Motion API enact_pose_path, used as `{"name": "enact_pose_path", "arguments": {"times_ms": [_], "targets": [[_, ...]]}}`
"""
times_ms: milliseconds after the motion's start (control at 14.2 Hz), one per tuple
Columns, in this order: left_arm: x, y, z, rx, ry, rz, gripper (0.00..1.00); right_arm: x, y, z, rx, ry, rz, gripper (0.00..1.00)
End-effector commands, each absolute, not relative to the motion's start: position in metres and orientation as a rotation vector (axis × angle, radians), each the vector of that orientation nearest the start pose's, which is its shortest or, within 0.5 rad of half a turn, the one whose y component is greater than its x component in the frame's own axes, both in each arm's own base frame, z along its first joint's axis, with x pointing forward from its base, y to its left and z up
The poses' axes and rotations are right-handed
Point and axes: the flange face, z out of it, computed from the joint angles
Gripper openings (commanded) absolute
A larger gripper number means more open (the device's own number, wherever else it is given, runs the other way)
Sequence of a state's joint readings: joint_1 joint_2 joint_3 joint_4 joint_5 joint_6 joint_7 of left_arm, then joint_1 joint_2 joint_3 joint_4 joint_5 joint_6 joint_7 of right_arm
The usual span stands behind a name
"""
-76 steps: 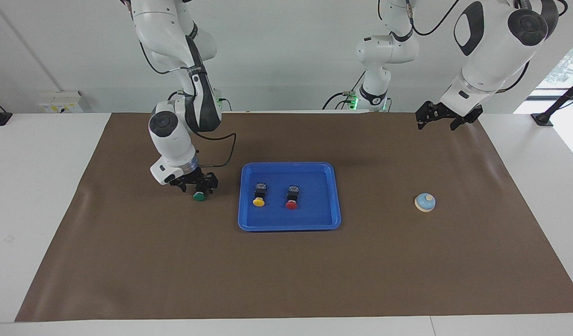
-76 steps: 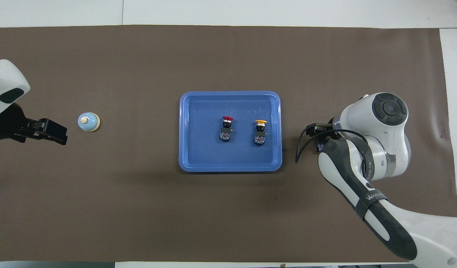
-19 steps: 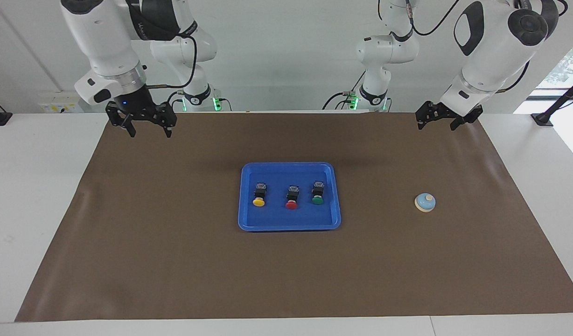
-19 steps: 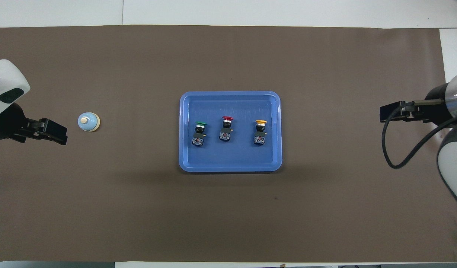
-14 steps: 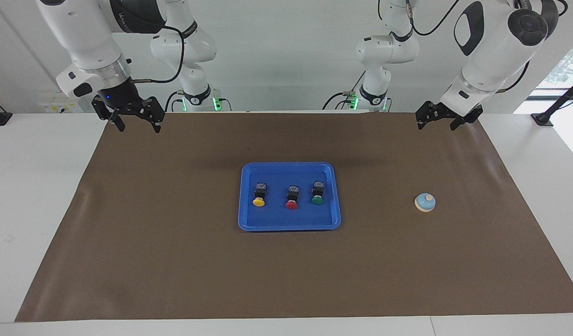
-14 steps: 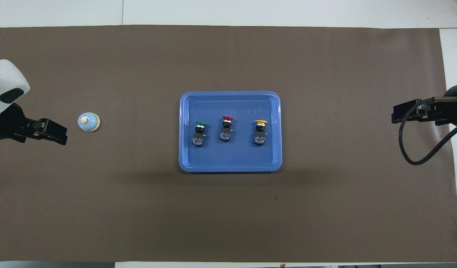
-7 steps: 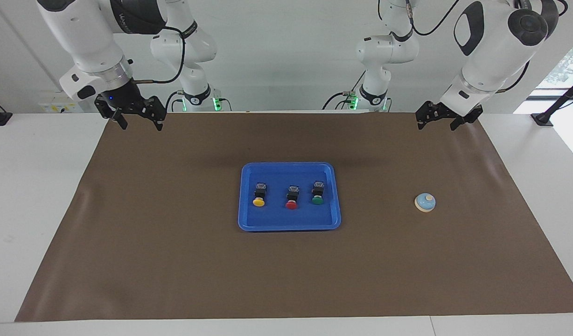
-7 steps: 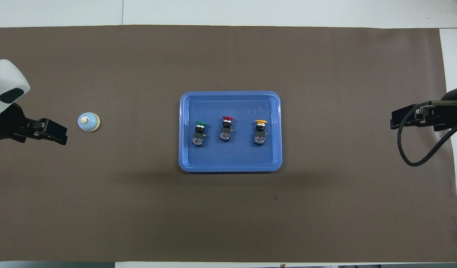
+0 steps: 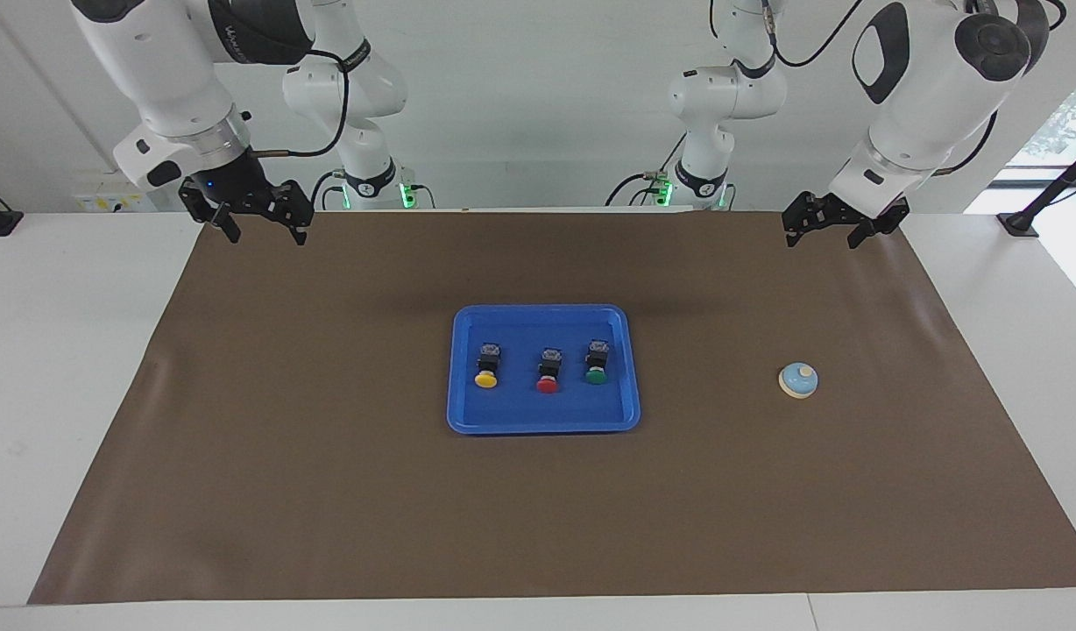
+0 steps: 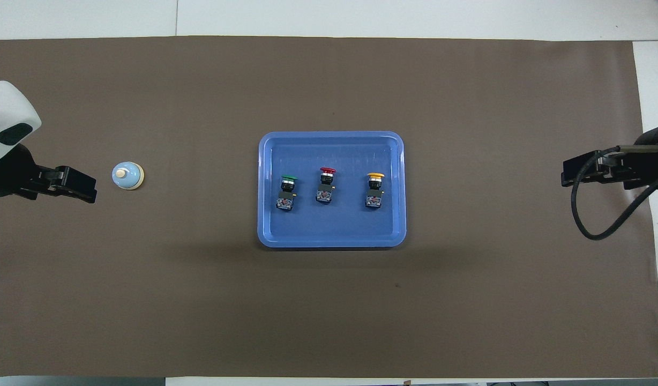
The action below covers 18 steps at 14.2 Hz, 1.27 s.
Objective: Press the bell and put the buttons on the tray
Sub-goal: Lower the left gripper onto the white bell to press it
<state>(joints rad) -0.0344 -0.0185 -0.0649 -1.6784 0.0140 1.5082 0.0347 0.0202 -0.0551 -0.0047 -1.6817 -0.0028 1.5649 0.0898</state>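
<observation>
We see the blue tray (image 9: 543, 422) in the middle of the brown mat (image 9: 328, 491) on the surface. All three buttons lie in it, side by side in a row. The yellow button (image 9: 486, 366) is toward the right arm's end, the red button (image 9: 548, 372) is in the middle, and the green button (image 9: 597, 364) is toward the left arm's end. They do not touch each other. We think this part of the job is done, because no button is left out on the mat.

The bell (image 9: 798, 380) sits alone on the mat toward the left arm's end, well apart from the tray. Nothing touches it.

Our right end effector (image 9: 246, 213) hangs up high over the mat's edge at its own end. Its fingers are spread wide and hold nothing. We think it stays there to be out of the way.

Our left end effector (image 9: 838, 224) hangs over the mat's edge at its own end, closest to the bell. It holds nothing, but we cannot tell how its fingers stand. We think pressing the bell is its job, since the bell is on its side.
</observation>
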Motion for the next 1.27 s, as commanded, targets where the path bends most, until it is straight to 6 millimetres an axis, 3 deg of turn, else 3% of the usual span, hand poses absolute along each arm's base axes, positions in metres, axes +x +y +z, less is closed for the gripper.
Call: {"name": "enact_pose_path", "arguments": {"times_ms": [0,70,141,352,423,564,846,1057,1198], "targets": [[0.538,-0.048,0.581,-3.103,0.168,0.170,0.24,0.533,0.006,0.602,-3.127,0.111,0.116,1.00],[0.539,-0.043,0.581,-3.106,0.142,0.161,0.00,0.533,0.006,0.602,-3.127,0.111,0.116,1.00],[0.538,-0.035,0.577,-3.107,0.133,0.147,0.00,0.533,0.006,0.602,-3.127,0.111,0.116,1.00],[0.542,-0.026,0.529,-3.115,0.107,-0.019,0.00,0.533,0.006,0.602,-3.127,0.111,0.116,1.00],[0.548,-0.013,0.512,-3.119,0.074,-0.019,0.00,0.533,0.006,0.602,-3.127,0.111,0.116,1.00],[0.563,-0.011,0.484,-3.123,0.061,-0.005,0.00,0.533,0.006,0.602,-3.127,0.111,0.116,1.00],[0.564,-0.008,0.467,-3.126,0.061,0.005,0.00,0.533,0.006,0.602,-3.127,0.111,0.116,1.00],[0.574,-0.010,0.420,-3.131,0.052,-0.032,0.00,0.533,0.006,0.602,-3.127,0.111,0.116,1.00],[0.577,0.008,0.404,-3.133,0.015,-0.024,0.00,0.533,0.006,0.602,-3.127,0.111,0.116,1.00]]}}
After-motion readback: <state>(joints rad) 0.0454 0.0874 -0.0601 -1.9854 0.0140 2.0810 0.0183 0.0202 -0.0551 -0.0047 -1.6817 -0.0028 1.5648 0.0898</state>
